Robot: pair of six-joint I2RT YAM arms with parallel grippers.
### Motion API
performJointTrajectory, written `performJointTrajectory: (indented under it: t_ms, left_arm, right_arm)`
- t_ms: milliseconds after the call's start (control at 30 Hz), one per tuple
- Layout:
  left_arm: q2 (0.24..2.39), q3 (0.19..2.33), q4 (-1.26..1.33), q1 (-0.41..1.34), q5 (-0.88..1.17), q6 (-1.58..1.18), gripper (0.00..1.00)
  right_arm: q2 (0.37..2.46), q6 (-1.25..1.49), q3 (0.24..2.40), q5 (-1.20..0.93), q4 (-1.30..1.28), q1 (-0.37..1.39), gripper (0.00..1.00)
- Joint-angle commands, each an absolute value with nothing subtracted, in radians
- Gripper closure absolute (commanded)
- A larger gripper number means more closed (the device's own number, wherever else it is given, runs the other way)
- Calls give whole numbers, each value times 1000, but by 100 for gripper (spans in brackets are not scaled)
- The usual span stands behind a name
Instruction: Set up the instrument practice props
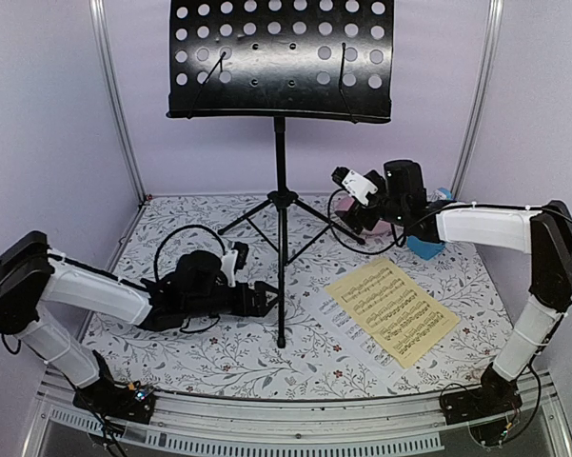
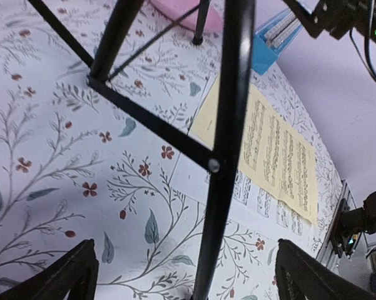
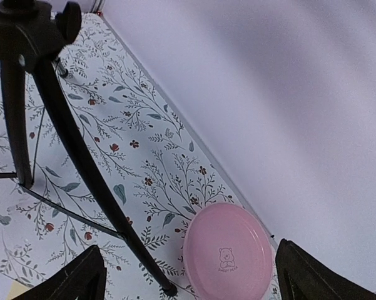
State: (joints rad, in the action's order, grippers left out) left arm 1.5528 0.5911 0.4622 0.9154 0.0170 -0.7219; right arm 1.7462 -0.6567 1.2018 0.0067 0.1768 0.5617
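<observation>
The black perforated music stand [image 1: 281, 57] stands on its tripod at the table's middle. My left gripper [image 1: 268, 301] is low on the table and open. In the left wrist view [image 2: 188, 284] its jaws stand wide apart with the tripod's front leg [image 2: 222, 206] between them, untouched. The pale-yellow sheet [image 1: 392, 309] lies flat on the right, overlapping the white sheet [image 1: 347, 319]; both show in the left wrist view, yellow sheet [image 2: 281, 156] and white sheet [image 2: 250, 194]. The blue metronome [image 1: 425, 246] is partly hidden behind my right arm. My right gripper [image 1: 352, 211] is raised, open and empty [image 3: 191, 284].
A pink round plate [image 3: 228, 250] lies by the back wall at the right, beside a rear tripod foot [image 3: 169, 289]. The tripod legs [image 1: 252, 214] spread across the floral tablecloth [image 1: 200, 352]. Metal frame posts [image 1: 114, 95] flank the back corners.
</observation>
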Motion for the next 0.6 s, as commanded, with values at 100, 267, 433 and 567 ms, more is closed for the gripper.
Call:
performJointTrajectory:
  t_ms: [100, 267, 433, 567]
  left_arm:
    - [1242, 577, 212, 916, -236, -555, 1]
    - [1131, 602, 187, 917, -229, -432, 1]
    - [1202, 683, 172, 923, -80, -370, 1]
    - [1294, 738, 195, 987, -43, -339, 1]
  right_arm:
    - [1510, -333, 1172, 49, -104, 568, 0]
    - [1455, -105, 1239, -26, -457, 565, 0]
    - [1428, 112, 1171, -228, -654, 492, 1]
    - [1333, 241, 1043, -349, -675, 345, 2]
